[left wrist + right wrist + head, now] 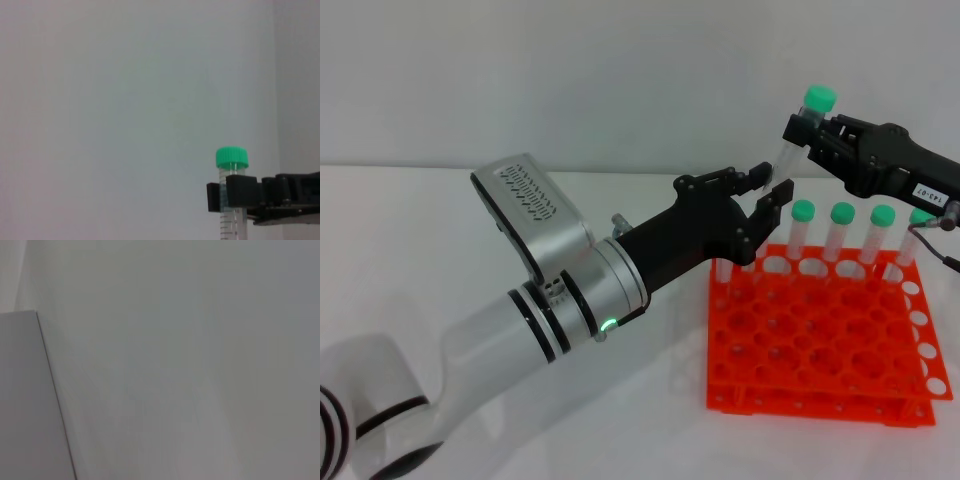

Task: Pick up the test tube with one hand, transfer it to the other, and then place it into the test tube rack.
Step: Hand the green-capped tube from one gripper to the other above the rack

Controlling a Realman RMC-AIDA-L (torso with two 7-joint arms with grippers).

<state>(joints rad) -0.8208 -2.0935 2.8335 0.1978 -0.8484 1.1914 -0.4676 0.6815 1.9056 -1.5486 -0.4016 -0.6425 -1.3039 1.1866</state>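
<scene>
Two grippers meet above the test tube rack (pixel 820 330): the right gripper (pixel 807 128) clamps the test tube (pixel 798 135) under its cap, near-upright; the left gripper (pixel 760 195), fingers closed, grips its lower end.

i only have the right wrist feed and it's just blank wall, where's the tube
Observer: The tube is up in the air, clamped near its green cap by the right tool.
Operator: is the left one off it
Observer: The left tool is still right at the tube's lower end, its fingers closed around it.
Operator: rack underneath?
Observer: The orange rack is on the table below, with five capped tubes already standing in its back row.
</scene>
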